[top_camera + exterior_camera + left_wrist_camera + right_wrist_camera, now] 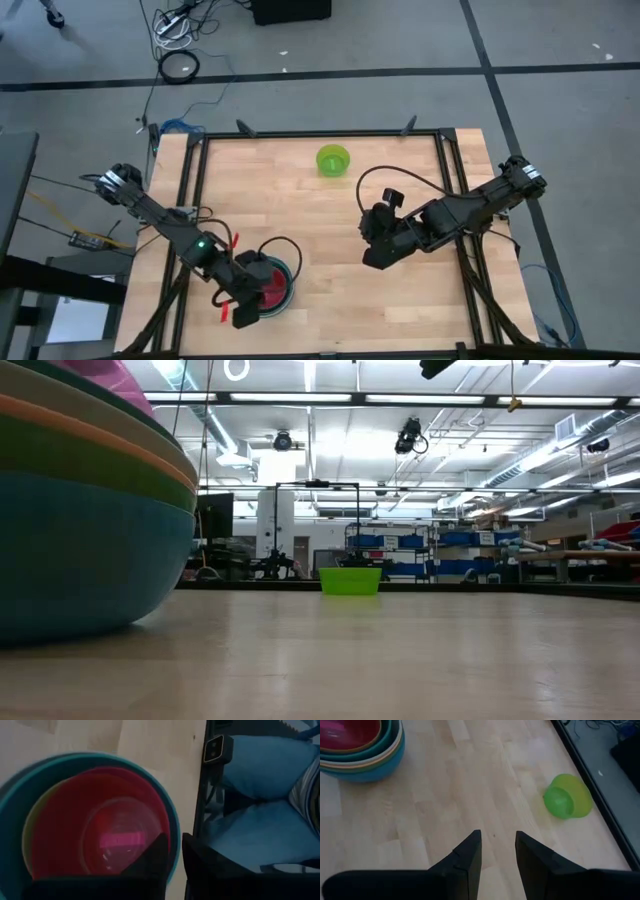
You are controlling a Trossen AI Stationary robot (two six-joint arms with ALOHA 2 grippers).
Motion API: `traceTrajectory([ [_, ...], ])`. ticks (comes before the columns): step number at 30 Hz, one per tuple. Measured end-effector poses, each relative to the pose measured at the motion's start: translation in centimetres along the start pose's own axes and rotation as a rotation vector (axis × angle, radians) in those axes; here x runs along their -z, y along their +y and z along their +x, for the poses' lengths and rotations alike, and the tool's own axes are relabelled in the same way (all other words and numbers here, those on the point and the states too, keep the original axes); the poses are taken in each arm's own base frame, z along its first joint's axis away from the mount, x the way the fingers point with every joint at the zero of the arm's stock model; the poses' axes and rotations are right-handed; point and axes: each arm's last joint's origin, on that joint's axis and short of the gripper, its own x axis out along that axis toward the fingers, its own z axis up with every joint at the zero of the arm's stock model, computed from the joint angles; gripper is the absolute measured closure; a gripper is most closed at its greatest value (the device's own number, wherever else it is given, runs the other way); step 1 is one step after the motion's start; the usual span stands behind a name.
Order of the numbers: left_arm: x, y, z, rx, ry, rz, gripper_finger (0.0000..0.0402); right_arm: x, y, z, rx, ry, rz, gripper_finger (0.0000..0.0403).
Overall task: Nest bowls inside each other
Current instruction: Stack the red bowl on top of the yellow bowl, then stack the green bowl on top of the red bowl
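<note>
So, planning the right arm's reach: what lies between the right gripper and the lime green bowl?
Nothing: the right wrist view shows only bare wooden tabletop between the right gripper and the lime green bowl.

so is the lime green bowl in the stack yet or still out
Out. The lime green bowl sits upright, alone at the table's far edge, apart from the nested stack.

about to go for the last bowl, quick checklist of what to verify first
1. Lime green bowl upright, alone at the far edge: ok.
2. Nested stack standing level, pink-red bowl innermost: ok.
3. Right gripper empty, jaws apart: ok.
4. Bare table between right gripper and green bowl: ok.
5. Left gripper clear of the stack: not ok, it hangs over the rim.
</note>
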Motion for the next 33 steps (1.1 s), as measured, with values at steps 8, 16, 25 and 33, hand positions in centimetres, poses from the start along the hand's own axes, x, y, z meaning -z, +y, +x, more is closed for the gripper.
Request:
traceTrajectory([
  [8,0.1,0.3,0.3,-0.041,-0.037,-0.004,0.0335,0.0,0.0,0.0,0.0,0.0,0.005,0.0296],
  [16,0.6,0.6,1.6,0.054,0.018,-0.082,0.0335,0.0,0.0,0.0,0.0,0.0,0.006,0.0297],
  [25,-1.6,-1.6,-3.8,0.019,-0.131,0.012,0.0335,-0.8,-1.3,0.7,0.154,-0.074,0.026,0.0299],
  [33,-3.1,-1.5,-10.6,-0.376,-0.395,0.09,0.0335,-5.1,-8.2,6.3,0.113,-0.08,0.171,0.0301],
])
